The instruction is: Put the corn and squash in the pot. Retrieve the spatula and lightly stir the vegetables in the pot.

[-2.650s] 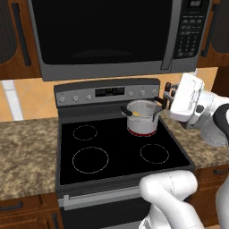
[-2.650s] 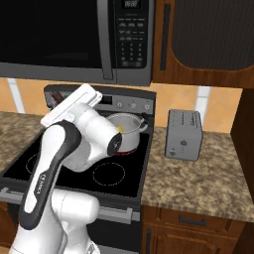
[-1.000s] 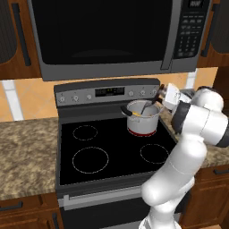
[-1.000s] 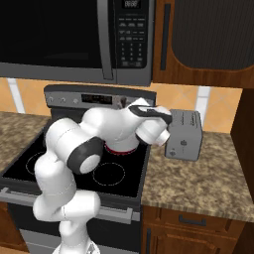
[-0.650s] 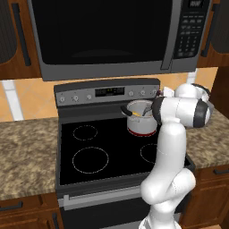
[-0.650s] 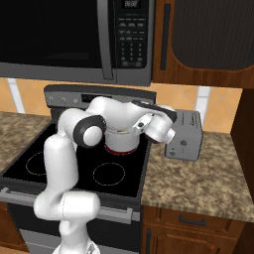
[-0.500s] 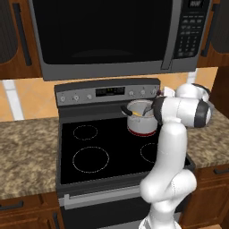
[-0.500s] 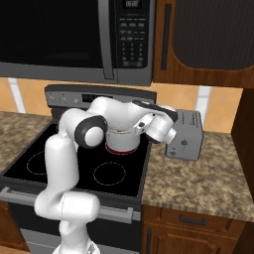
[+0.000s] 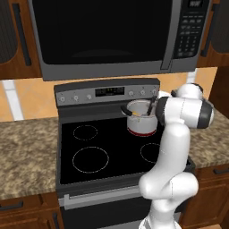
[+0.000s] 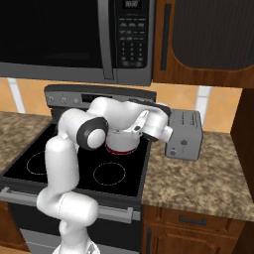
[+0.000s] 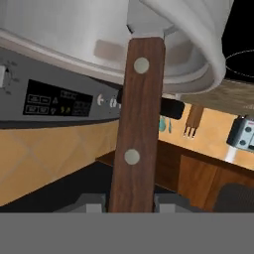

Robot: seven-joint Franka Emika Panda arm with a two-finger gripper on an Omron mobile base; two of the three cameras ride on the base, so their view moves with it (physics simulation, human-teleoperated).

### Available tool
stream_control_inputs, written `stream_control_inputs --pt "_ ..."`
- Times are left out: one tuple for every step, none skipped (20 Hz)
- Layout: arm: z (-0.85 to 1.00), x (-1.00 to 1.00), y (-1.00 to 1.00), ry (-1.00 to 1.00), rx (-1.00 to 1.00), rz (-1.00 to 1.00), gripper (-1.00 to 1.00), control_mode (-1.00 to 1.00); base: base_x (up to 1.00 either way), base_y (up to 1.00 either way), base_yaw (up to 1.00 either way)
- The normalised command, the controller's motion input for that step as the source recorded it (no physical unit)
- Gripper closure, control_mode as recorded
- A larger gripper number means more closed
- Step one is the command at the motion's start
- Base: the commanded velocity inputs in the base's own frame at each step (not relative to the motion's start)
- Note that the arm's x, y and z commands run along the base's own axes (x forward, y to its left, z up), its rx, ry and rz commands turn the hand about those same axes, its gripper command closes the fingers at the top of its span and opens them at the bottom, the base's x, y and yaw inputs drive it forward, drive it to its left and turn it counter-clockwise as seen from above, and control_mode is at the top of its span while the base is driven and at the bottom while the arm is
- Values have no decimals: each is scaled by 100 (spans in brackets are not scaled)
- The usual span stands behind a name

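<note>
Wooden spatula (image 11: pixel 135 124) | handle clamped in pincer (image 11: pixel 130 202) | blade end into pot (image 9: pixel 141 117)

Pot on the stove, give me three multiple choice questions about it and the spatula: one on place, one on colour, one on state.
1. Where does the pot stand?
A. front left burner
B. back right burner
C. granite counter

2. What colour is the band at the pot's base?
A. red
B. blue
C. green

3. How is the spatula held?
A. lying on the stove top
B. leaning on the toaster
C. handle between the gripper fingers

Answers: 1 B, the left base view shows it at the stove's back right. 2 A, a red band rings its bottom. 3 C, the hand view shows the brown handle rising from between the fingertips toward the pot.
</note>
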Motion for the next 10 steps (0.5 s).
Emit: stream_control_inputs --pt "-41 54 0 -16 -10 0 100 -100 0 0 0" --pt "-34 51 0 -17 -8 0 100 -100 0 0 0" --pt "-9 60 0 -17 -8 0 100 -100 0 0 0" --pt "0 59 -6 -18 -7 0 100 -100 0 0 0" --pt "6 59 -19 -19 -6 0 100 -100 0 0 0" --pt "7 63 -17 -17 -10 -2 100 -100 0 0 0" --pt "1 62 -19 -18 -13 -3 100 -100 0 0 0" --pt "0 60 -25 -20 -15 -3 100 -100 0 0 0" --pt "0 52 -25 -24 -18 -3 100 -100 0 0 0" --pt "0 38 -22 -28 -20 -3 100 -100 0 0 0"
